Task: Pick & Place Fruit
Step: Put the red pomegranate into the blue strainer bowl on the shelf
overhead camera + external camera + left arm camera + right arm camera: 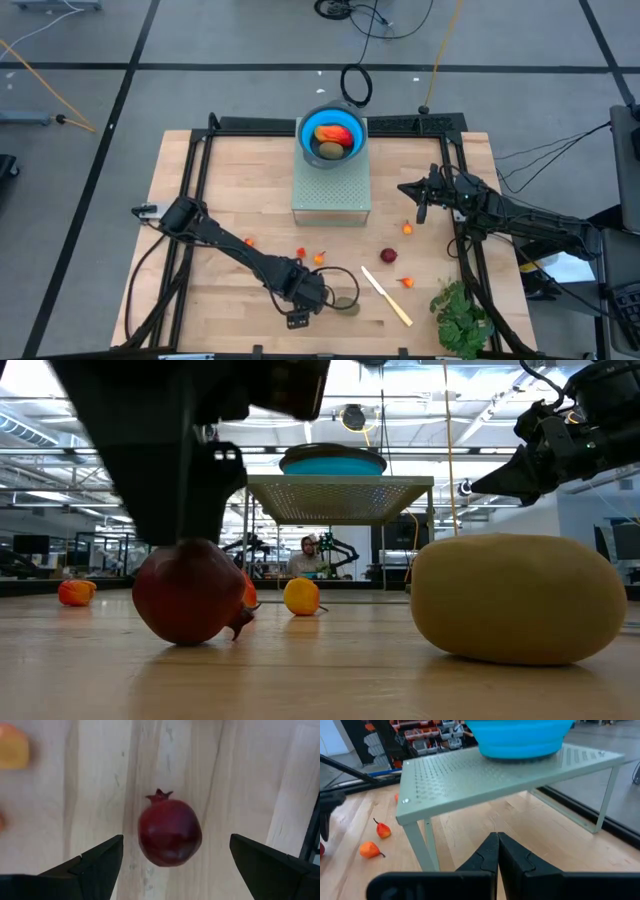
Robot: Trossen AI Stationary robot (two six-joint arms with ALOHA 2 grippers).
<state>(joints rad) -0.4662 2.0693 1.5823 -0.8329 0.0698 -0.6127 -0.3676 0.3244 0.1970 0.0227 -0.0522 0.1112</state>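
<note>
A dark red ball [170, 832] with a small crown lies on the wooden table near the front edge. My left gripper [176, 839] hangs over it, pointing down and open, with one finger on either side of the ball and clear of it. In the high view the gripper [305, 298] hides that ball. A brown-green oval [345, 301] lies just right of it, and a second dark red ball [388, 256] lies farther right. A blue bowl [306, 140] on a perforated rack [332, 195] holds a red-orange oval [333, 133] and a kiwi-like oval [330, 151]. My right gripper [497, 851] waits shut at the right.
Tiny orange-red bits [320, 258] are scattered over the table. A long cream knife [387, 296] lies right of the left gripper. A green leafy bunch [462, 316] sits at the front right corner. A black frame [190, 160] borders the table.
</note>
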